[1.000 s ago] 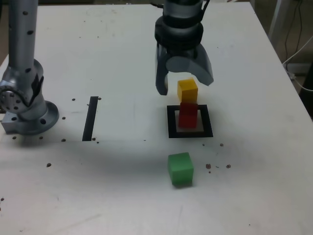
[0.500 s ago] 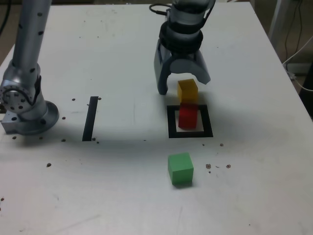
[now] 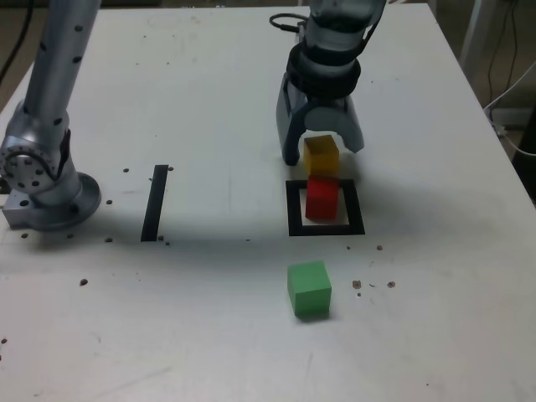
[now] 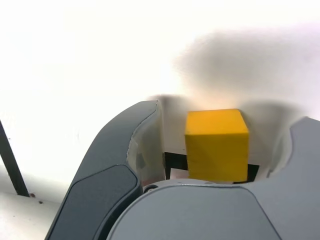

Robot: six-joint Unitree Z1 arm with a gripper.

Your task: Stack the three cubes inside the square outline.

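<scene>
In the exterior view, the grey gripper point(image 3: 323, 156) is held with its fingers spread around the small yellow cube point(image 3: 322, 157). The small red cube point(image 3: 322, 199) is seen inside the thick black square outline point(image 3: 295, 228), just below the yellow one in this view. The small green cube point(image 3: 310, 289) is seen on the near side, apart from the outline. The straight black strip point(image 3: 155, 203) and the round grey arm base point(image 3: 54, 205) are seen to the exterior view's left. A white table point(image 3: 209, 318) is dotted with dark specks. Thin cords point(image 3: 511, 75) are seen past its edge, at the exterior view's right.

In the wrist view, gaps are seen beside the yellow cube, between the open fingers. Part of the outline is hidden by it. Soft shadows are cast on the white top.
</scene>
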